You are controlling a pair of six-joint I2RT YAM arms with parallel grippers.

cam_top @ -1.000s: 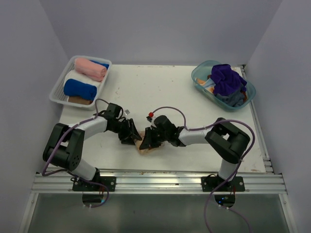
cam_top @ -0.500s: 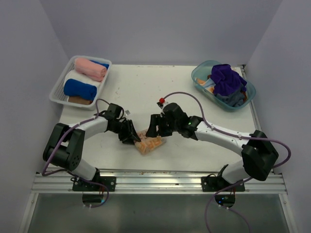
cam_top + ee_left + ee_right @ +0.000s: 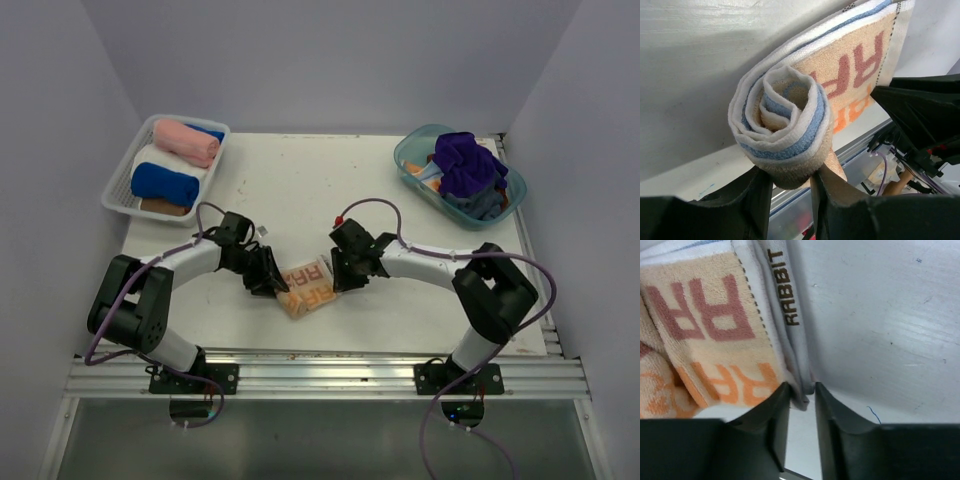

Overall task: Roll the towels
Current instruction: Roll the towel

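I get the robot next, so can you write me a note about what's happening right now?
Left end effector: shut on the rolled end of the RABBIT towel.
Right end effector: shut on its flat white edge.
Done: pink roll, white roll and blue roll in the white mesh basket.
To do: finish rolling this one, then the purple towel and others in the teal tub.

White table (image 3: pixel 300 185), pale lavender walls (image 3: pixel 330 60), aluminium front rail (image 3: pixel 320 378).
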